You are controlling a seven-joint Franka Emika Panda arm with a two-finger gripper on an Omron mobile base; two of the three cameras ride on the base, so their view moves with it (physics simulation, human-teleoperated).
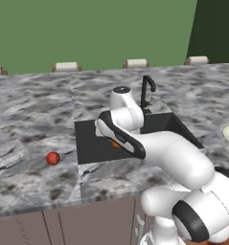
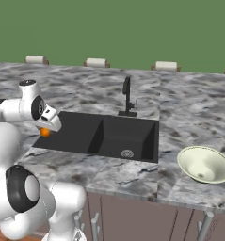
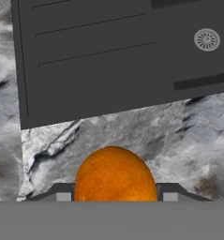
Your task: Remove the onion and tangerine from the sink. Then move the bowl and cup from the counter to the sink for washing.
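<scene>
My gripper (image 3: 115, 197) is shut on the tangerine (image 3: 115, 174), a bright orange ball between the two finger tips. It hangs above the marble counter (image 3: 132, 131) just off the front edge of the black sink (image 3: 108, 51). The tangerine (image 2: 45, 132) also peeks out under the hand at the sink's (image 2: 109, 134) left end. The red onion (image 1: 52, 158) lies on the counter (image 1: 34, 124) left of the sink (image 1: 89, 143). A pale bowl (image 2: 204, 164) stands on the counter to the right of the basin. The cup is out of view.
A thin black faucet (image 2: 127, 96) rises behind the sink, and the round drain (image 3: 206, 39) sits in the deeper right basin. Cabinet handles (image 2: 96, 225) hang below the counter's front edge. Several pale rolls (image 2: 96, 62) line the back wall.
</scene>
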